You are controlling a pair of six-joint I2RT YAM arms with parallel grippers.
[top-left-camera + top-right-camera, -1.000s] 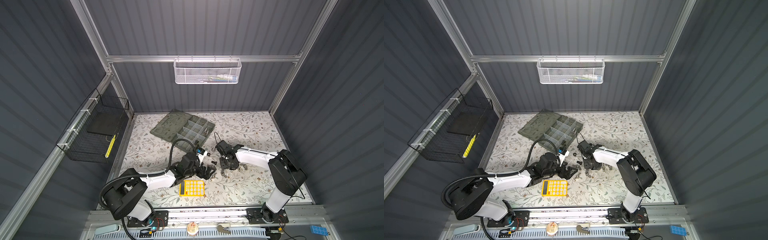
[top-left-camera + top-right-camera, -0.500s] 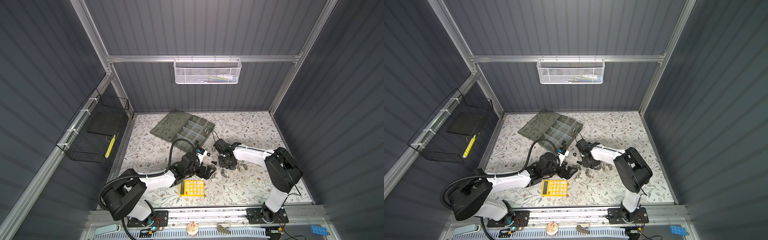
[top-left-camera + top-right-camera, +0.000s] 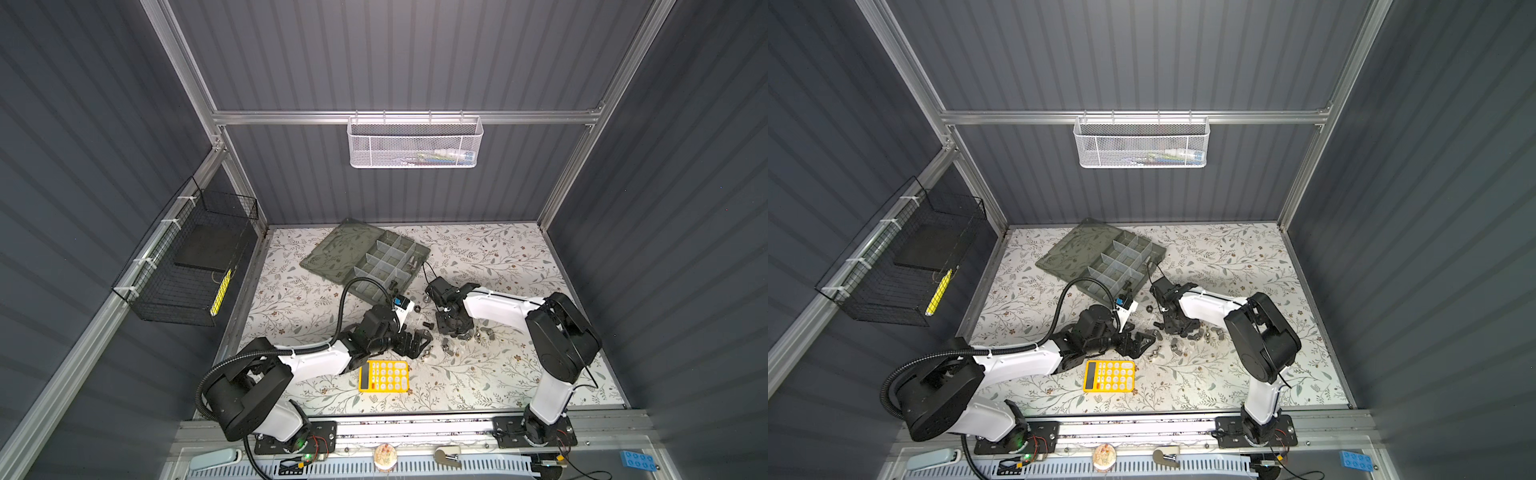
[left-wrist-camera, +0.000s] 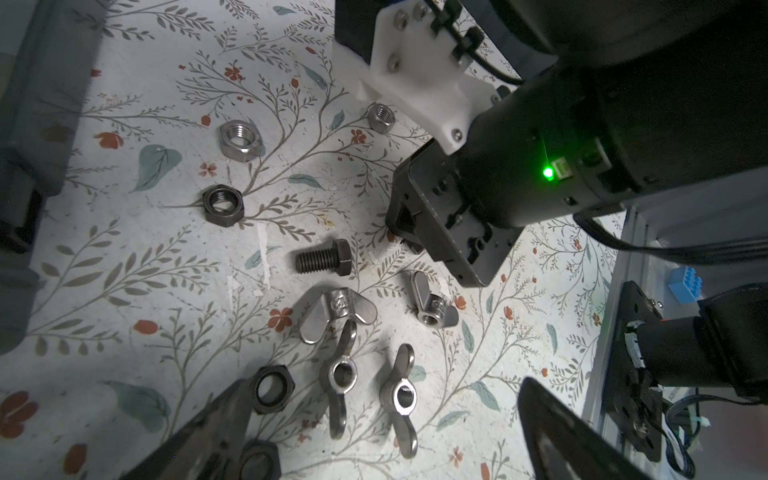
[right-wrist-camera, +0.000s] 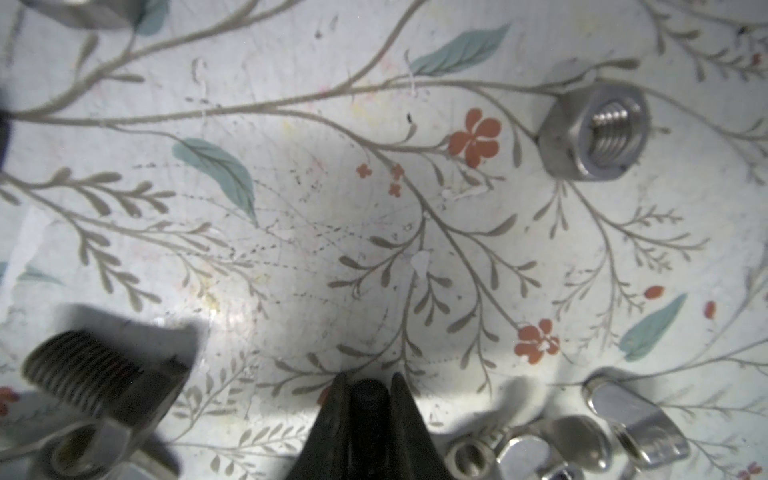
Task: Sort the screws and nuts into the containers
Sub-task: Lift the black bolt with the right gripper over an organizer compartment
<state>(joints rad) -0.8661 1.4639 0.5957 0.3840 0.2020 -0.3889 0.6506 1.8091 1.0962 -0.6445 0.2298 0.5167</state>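
One dark piece (image 5: 368, 397), screw or nut I cannot tell, is pinched in my right hand (image 5: 368, 380); next, I judge, lift it toward the containers (image 3: 386, 257) beyond that hand. My left hand (image 4: 382, 382) gapes empty.

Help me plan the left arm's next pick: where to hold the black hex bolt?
I'd grip the black hex bolt across its threaded shank, from straight above: it lies on its side, bare mat flanking the shank, a wing nut close by its head.

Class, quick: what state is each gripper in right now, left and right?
Left gripper: open, holding nothing.
Right gripper: closed on a small dark piece; screw or nut cannot be told.
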